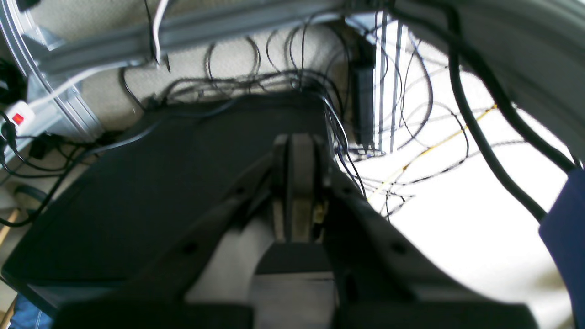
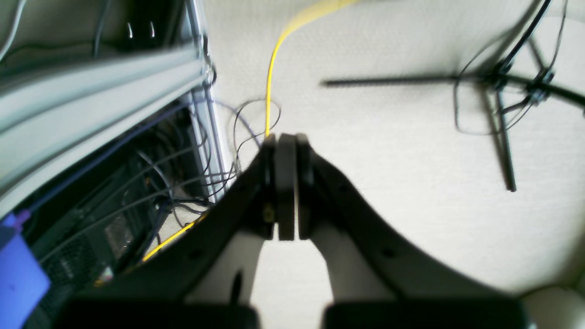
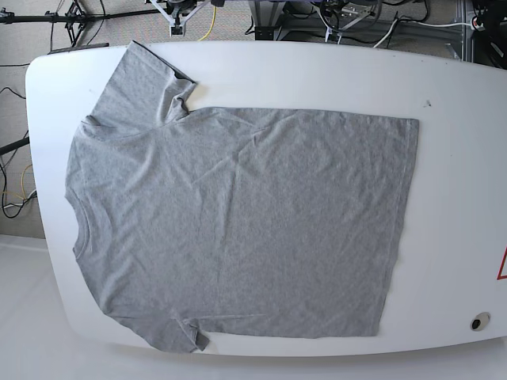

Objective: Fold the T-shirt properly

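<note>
Still flat and unfolded: the heather-grey short-sleeved cotton T-shirt [image 3: 238, 229] lies spread on the white rounded table [image 3: 459, 119], both arms off it.

Left wrist view: the left gripper [image 1: 299, 151] has its dark fingers pressed together on nothing, pointing at a black panel [image 1: 137, 192] and tangled cables [image 1: 402, 137] on the floor; no shirt shows. Right wrist view: the right gripper [image 2: 285, 146] is likewise pinched closed and empty, over pale floor with a yellow cable [image 2: 274, 68] and a black tripod [image 2: 498, 91]. Base view: the plain side faces up, collar at the left, hem at the right, far sleeve reaching the table's far-left edge, near sleeve at the near edge. No containers appear. A good first fold, I judge, needs both grippers opened, then taking one long edge at shoulder and hem together, so the cloth carries over evenly without bunching.
</note>
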Robot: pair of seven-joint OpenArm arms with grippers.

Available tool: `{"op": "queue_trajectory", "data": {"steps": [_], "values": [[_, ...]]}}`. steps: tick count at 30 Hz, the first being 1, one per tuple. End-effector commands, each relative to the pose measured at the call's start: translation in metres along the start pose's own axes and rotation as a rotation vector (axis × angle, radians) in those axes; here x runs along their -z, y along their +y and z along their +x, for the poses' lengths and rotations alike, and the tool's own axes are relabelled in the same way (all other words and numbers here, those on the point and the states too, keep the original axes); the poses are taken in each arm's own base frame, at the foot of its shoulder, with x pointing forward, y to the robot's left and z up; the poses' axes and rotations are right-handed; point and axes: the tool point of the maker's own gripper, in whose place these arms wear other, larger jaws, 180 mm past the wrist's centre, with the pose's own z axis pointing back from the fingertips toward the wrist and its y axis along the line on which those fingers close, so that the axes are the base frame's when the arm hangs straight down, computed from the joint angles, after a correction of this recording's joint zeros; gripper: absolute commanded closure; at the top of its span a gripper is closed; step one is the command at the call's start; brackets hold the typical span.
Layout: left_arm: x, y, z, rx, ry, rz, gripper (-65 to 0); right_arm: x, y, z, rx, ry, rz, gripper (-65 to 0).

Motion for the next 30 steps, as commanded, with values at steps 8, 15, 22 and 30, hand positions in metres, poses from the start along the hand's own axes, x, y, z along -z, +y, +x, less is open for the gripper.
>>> {"op": "queue_trajectory", "data": {"steps": [8,15,22,30], "values": [[-0.006,0.034,-0.005,0.006,-0.077,0.053,0.0,-0.011,-0.040,-0.011,-0.034,-0.085,-0.043,0.0],[-0.014,0.051,-0.011,0.027,-0.115,0.082,0.0,-0.020,-0.055,-0.017,-0.053,-0.123,-0.050,0.0],[-0.029,0.069,-0.030,0.050,-0.141,0.128,0.0,-0.038,-0.068,-0.027,-0.071,-0.155,-0.047,0.0],[-0.030,0.065,-0.046,0.058,-0.116,0.116,0.0,-0.040,-0.066,-0.038,-0.076,-0.122,-0.041,0.0]]}}
